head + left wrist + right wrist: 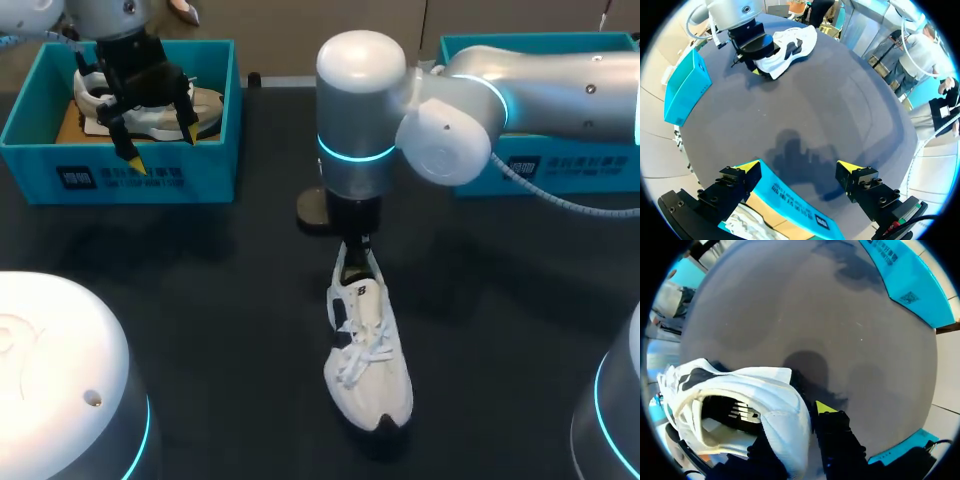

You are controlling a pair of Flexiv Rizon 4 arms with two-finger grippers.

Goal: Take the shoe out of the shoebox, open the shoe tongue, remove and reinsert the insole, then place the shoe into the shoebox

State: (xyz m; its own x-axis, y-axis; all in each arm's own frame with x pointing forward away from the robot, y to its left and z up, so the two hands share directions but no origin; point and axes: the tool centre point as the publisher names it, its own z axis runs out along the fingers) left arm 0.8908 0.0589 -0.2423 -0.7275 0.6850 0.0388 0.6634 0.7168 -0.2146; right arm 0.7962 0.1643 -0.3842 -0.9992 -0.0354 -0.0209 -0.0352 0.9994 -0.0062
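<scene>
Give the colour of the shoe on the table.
The shoe is white with black accents and white laces. The head view shows it best.

The surface (200,300) before me is dark, matte and flat, with soft shadows across it. Three things rest directly on it. A white shoe (368,350) with black side marks stands on its sole near the middle, toe toward the near edge and heel toward the far side, laces up. At the far corner on my left sits an open blue shoebox (120,178), its printed wall facing the near edge. At the far right sits a second blue box (560,165), well apart from the first.
</scene>
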